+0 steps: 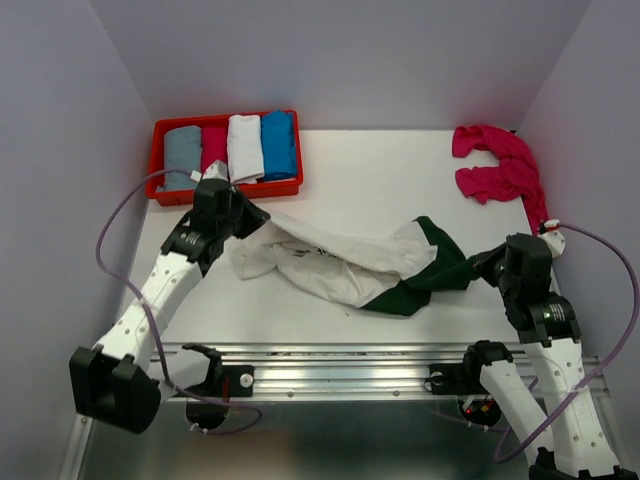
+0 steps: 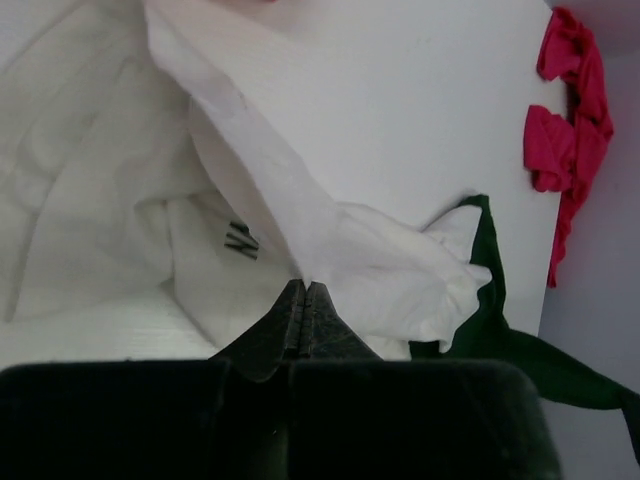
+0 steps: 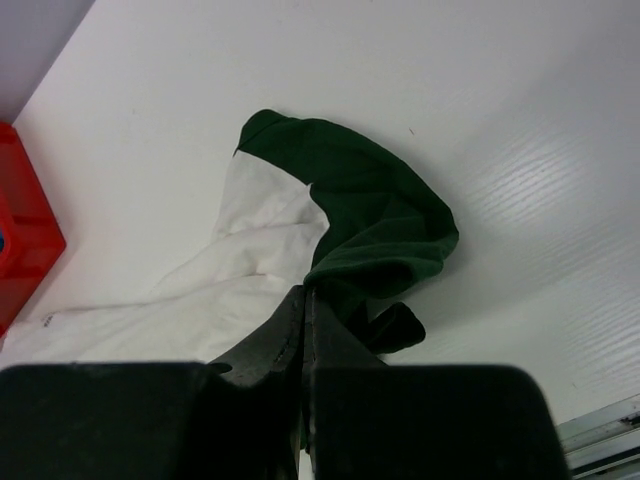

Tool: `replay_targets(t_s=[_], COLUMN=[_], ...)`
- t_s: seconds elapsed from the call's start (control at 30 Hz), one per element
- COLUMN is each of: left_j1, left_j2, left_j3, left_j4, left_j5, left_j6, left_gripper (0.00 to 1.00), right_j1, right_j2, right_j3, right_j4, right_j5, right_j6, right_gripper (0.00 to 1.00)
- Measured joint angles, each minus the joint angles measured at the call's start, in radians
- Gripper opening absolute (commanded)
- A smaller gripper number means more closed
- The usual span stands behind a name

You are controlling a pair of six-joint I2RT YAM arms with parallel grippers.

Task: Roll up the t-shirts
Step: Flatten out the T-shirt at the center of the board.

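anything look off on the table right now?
The cream-white t-shirt is twisted and bunched up, pinched at opposite ends by the left gripper and right gripper, not laid flat. The magenta t-shirt is a crumpled heap in the far right corner, one strip trailing out. The rolled shirts in the red tray look tidy.

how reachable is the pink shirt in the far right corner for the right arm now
Probably not yet: the right gripper is shut on the white and green t-shirt and must let go first. Otherwise the table between it and the pink t-shirt looks free.
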Motion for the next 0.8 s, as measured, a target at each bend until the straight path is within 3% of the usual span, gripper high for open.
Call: replay_targets(t_s=[0.07, 0.17, 0.2, 0.23, 0.33, 0.63, 0.8], left_j1=[0.001, 0.001, 0.001, 0.001, 0.001, 0.001, 0.001], left_j2=[-0.098, -0.245, -0.269, -0.277, -0.306, -0.299, -0.289], left_j3=[-0.099, -0.306, -0.364, -0.39, -0.484, -0.491, -0.498], left_j4=[-0.009, -0.079, -0.11, -0.123, -0.201, -0.18, -0.137], left_j5=[0.013, 0.04, 0.05, 0.052, 0.069, 0.043, 0.03], left_j6=[-0.008, -0.047, -0.064, -0.075, -0.117, -0.153, -0.172], left_gripper=[0.0, 0.45, 0.64, 0.68, 0.68, 0.53, 0.62], right_j1=[0.0, 0.0, 0.0, 0.0, 0.0, 0.0, 0.0], right_j2=[-0.005, -0.005, -0.005, -0.005, -0.004, -0.002, -0.002], right_j3=[0.006, 0.014, 0.015, 0.015, 0.015, 0.015, 0.015], right_j4=[-0.01, -0.026, -0.03, -0.031, -0.035, -0.034, -0.033], right_j5=[0.003, 0.008, 0.01, 0.01, 0.01, 0.006, 0.002], right_j6=[0.004, 0.011, 0.012, 0.013, 0.015, 0.019, 0.019], right_gripper=[0.01, 0.01, 0.01, 0.01, 0.01, 0.01, 0.01])
